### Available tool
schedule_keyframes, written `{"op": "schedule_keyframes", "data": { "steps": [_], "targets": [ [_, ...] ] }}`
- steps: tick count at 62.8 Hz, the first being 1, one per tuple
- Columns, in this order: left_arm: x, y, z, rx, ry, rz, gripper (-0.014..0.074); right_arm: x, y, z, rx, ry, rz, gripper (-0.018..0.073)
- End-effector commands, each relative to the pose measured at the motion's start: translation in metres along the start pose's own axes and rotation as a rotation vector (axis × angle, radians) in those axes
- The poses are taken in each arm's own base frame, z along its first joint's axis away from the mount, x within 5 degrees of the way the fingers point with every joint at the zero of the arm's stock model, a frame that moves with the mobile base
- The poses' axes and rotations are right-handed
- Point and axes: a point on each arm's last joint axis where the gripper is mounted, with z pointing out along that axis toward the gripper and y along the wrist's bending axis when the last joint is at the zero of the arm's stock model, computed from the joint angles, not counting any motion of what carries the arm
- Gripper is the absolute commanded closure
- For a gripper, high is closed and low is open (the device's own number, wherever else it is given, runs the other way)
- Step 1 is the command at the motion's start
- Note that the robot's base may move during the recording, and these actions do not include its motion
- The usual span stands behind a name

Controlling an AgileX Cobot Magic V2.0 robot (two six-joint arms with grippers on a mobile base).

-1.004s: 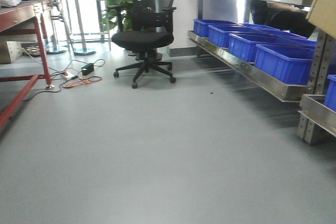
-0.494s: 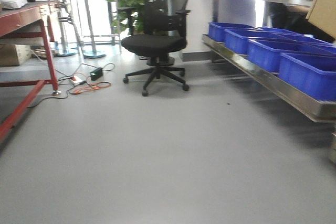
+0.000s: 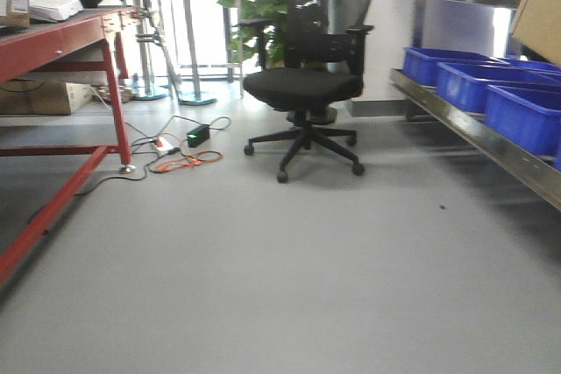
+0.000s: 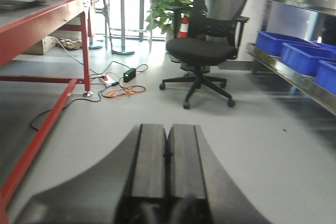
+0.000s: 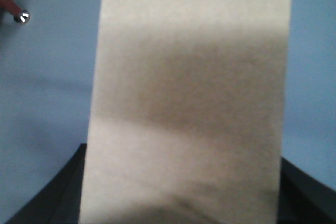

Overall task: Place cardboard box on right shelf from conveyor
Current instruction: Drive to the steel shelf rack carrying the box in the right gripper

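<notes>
The view had swung left: the office chair (image 3: pixel 307 85) and right shelf (image 3: pixel 473 133) slid rightward while the conveyor (image 3: pixel 61 37) came in, so placing seemed some way off. The cardboard box (image 5: pixel 189 103), gripped by the right pincer (image 5: pixel 181 192), hid that pincer's fingertips. The left pincer (image 4: pixel 167 150) was closed and empty.

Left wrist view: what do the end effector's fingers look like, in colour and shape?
The left end effector has two flat, dark grey, rectangular fingers with a thin seam between them. Behind them a black housing flares out in a smooth curve to both sides. No cables or markings show.
</notes>
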Motion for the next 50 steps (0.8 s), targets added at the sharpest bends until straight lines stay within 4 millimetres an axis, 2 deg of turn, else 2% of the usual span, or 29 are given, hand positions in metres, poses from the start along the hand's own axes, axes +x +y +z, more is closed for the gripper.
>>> {"op": "schedule_keyframes", "data": {
  "steps": [1,50],
  "targets": [
    [-0.0100,0.0001,-0.0014,-0.001,-0.104,-0.016,0.0715,-0.0101,0.0011,-0.0065,-0.007,-0.092,0.000,0.0358],
    [-0.0100,0.0001,-0.0014,-0.001,-0.104,-0.016,0.0715,-0.0101,0.0011,-0.0065,-0.007,-0.092,0.000,0.0358]
  ]
}}
